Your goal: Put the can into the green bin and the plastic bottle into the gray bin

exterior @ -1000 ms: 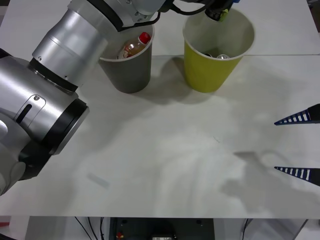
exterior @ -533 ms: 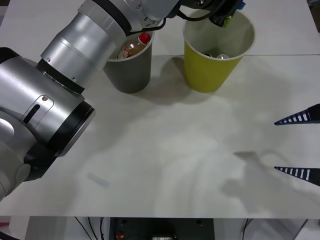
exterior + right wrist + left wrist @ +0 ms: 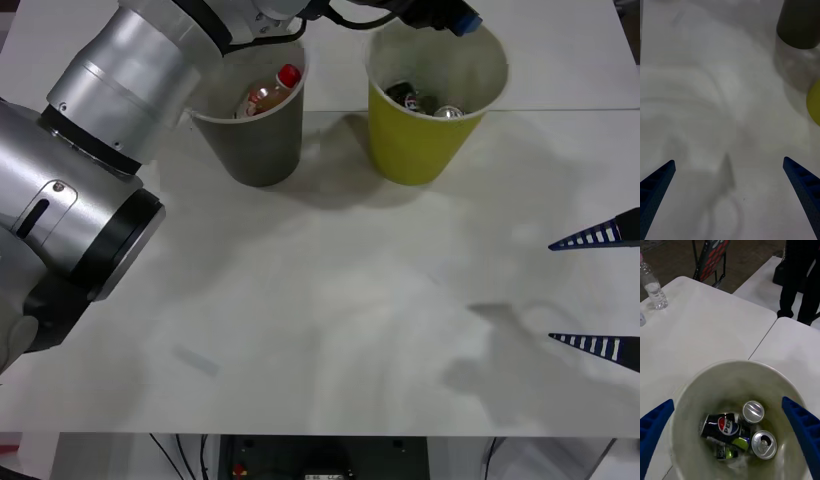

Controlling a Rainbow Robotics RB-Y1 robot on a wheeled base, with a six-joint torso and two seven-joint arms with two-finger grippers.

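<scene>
The green bin (image 3: 420, 145) stands at the back of the table, white inside (image 3: 733, 386). The can (image 3: 725, 426) lies on its side at the bottom of it, also showing as the dark can (image 3: 404, 95) in the front view. My left gripper (image 3: 727, 401) hangs open above the bin's mouth with nothing between its fingers; the front view has the left gripper (image 3: 455, 18) at the bin's far rim. The gray bin (image 3: 255, 140) stands left of the green one, and the plastic bottle (image 3: 268, 95) leans inside it, red cap up. My right gripper (image 3: 600, 290) waits open at the table's right edge.
Two other cans with silver tops (image 3: 753, 411) (image 3: 763, 443) stand beside the dark one. My left arm (image 3: 110, 130) stretches across the table's left side. On the table behind stands a water bottle (image 3: 655, 288); a person's legs (image 3: 801, 281) are beyond it.
The can has left my left gripper and now lies in the green bin. The left arm has moved only a little. The right arm has not moved.
</scene>
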